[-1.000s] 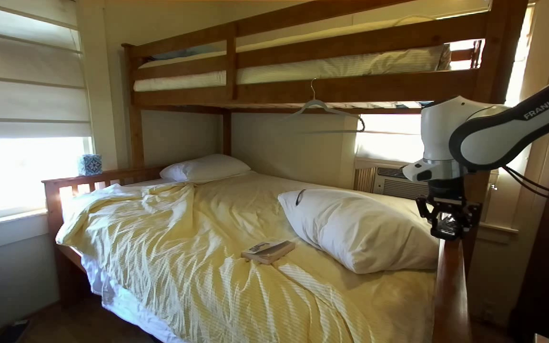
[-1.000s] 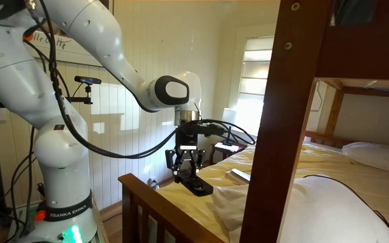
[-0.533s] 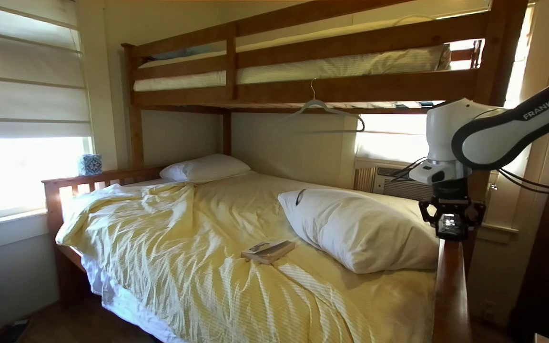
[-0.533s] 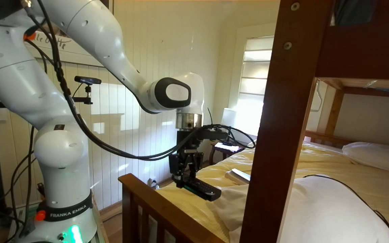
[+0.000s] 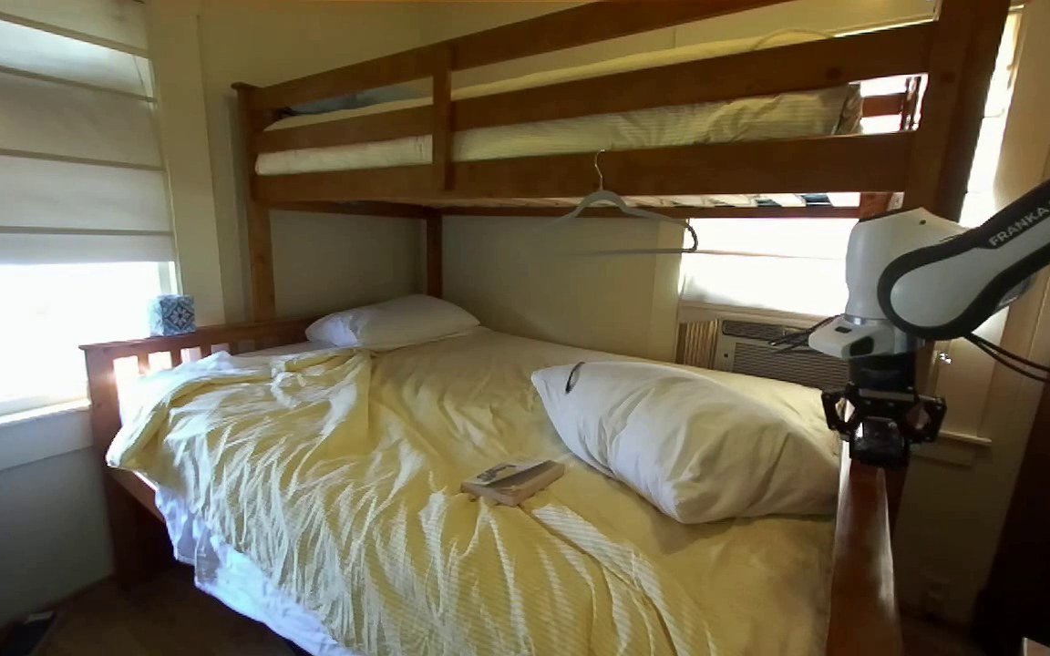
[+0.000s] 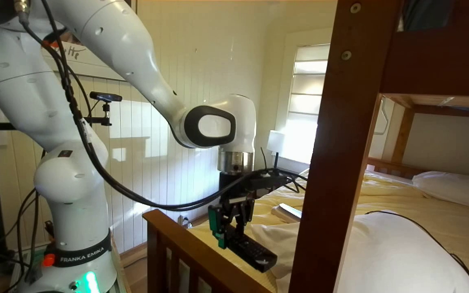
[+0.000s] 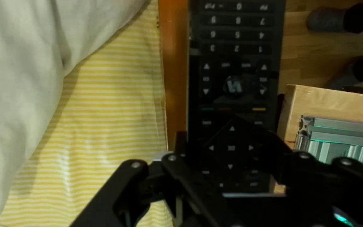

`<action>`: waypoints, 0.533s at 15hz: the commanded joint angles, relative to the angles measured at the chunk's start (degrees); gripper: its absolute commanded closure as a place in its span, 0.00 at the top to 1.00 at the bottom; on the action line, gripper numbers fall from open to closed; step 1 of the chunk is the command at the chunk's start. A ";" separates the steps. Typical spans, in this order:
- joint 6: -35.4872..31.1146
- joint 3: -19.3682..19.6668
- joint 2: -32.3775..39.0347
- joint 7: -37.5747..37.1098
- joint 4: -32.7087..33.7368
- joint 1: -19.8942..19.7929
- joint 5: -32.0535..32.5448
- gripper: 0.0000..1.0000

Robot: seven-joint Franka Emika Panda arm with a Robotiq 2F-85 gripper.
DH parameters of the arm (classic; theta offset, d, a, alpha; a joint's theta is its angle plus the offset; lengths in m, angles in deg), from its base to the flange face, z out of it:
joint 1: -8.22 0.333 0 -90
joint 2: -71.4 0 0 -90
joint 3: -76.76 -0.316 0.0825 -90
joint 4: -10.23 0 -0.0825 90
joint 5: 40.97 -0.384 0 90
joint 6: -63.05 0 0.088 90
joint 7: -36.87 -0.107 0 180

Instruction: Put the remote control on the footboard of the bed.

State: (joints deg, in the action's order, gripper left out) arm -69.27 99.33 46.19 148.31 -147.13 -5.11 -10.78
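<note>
- Compared with a second ago, our gripper (image 6: 231,237) had dropped lower with the remote control (image 6: 254,252) in tow, and the white arm (image 6: 132,57) above had dipped along with it.
- Jaws were pinched in on the long sides of the remote control, near one end, so yep, we had a hold of it.
- Wrist view showed us the button side, digits upside down, with most of the length poking out past the grip.
- Right below was the footboard (image 7: 175,85), running the same way and partly covered by the remote control from that angle. In an exterior view we saw yellow between the two, so we had it hanging above the wood; exactly how high, we couldn't tell.
- Just inside that end of the bunk bed (image 5: 534,173) we had a big white pillow (image 5: 689,437).
- Farther in, a book (image 5: 514,481) lay on the rumpled yellow sheet (image 5: 324,510).
- Way at the far end: another pillow (image 5: 393,322), plus a blue patterned box (image 5: 172,315) on the headboard (image 5: 220,337). Oh, and a hanger (image 5: 612,198) dangled off the upper bunk rail.
</note>
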 commanded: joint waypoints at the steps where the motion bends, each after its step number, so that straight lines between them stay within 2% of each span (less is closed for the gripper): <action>1: -5.02 1.03 3.79 -0.27 0.00 -4.19 0.56 0.36; 4: -7.62 0.46 5.95 -2.07 0.00 -6.78 1.47 0.36; 5: -7.78 -3.52 7.55 -7.31 0.00 -4.02 -0.63 0.36; 6: -7.77 -4.72 8.07 -9.25 -0.03 -3.37 -1.26 0.36; 7: -6.42 -1.72 6.06 -3.85 -0.03 -5.44 -0.45 0.61; 8: -6.53 -3.25 6.78 -6.30 -0.03 -4.47 -0.47 0.61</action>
State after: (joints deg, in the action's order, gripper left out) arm -75.97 96.42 53.09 141.77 -147.18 -9.23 -11.02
